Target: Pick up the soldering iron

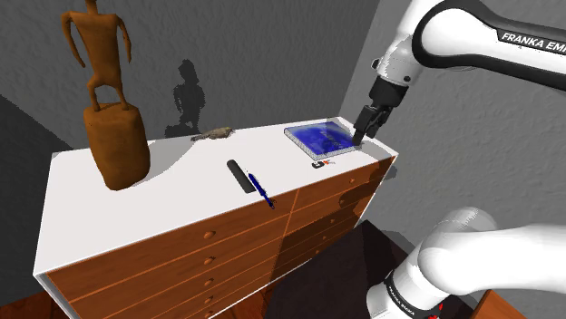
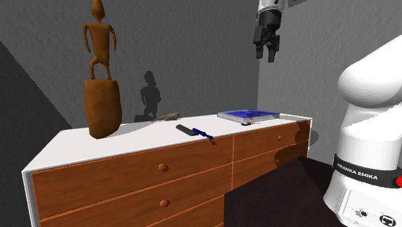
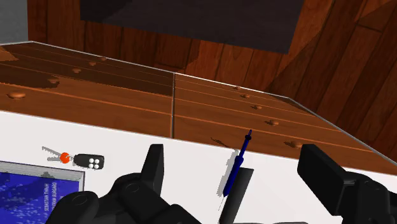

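The soldering iron [image 1: 249, 181] has a blue handle and a thin blue front part, and lies flat near the front edge of the white dresser top [image 1: 172, 195]. In the second exterior view the soldering iron [image 2: 195, 131] rests mid-dresser, while my gripper [image 2: 265, 57] hangs open high above the dresser's right end, over the book. From the shoulder view my gripper [image 1: 362, 134] appears by the book's far corner. Looking along the hand, the soldering iron [image 3: 236, 175] lies far below, between my spread fingers [image 3: 153, 167], gripper [image 3: 233, 153] holding nothing.
A blue book [image 1: 322, 139] lies at the dresser's end, with a small key fob [image 1: 319, 164] beside it. A tall brown wooden figure [image 1: 109, 109] stands at the other end, and a small brownish object [image 1: 215, 134] lies at the back. The wooden drawer fronts [image 2: 161, 174] drop below the front edge.
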### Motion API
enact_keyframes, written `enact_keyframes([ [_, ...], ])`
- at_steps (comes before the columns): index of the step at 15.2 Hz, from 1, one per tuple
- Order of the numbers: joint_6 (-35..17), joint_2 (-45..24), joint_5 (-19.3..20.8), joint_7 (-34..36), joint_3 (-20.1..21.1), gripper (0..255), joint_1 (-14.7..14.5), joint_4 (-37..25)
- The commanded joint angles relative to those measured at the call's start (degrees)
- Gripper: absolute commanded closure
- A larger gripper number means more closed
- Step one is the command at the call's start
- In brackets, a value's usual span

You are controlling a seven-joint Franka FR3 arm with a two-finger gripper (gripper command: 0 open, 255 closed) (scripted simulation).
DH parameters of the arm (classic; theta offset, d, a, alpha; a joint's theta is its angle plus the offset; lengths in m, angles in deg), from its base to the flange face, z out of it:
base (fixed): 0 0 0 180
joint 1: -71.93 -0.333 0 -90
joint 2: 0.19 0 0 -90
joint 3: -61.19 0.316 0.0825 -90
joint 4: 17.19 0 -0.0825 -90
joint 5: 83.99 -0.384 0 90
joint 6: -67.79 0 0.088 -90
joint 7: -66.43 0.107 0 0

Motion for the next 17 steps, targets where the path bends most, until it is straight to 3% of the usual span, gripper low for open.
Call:
enact_keyframes([
  [1,0.0,0.0,0.0,0.0,0.0,0,0.0,0.0],
  [9,-15.2,-12.4,-4.1,5.0,2.9,0,-0.9,2.6],
  [17,-28.9,-28.4,-7.4,9.1,5.4,0,-1.8,-0.2],
])
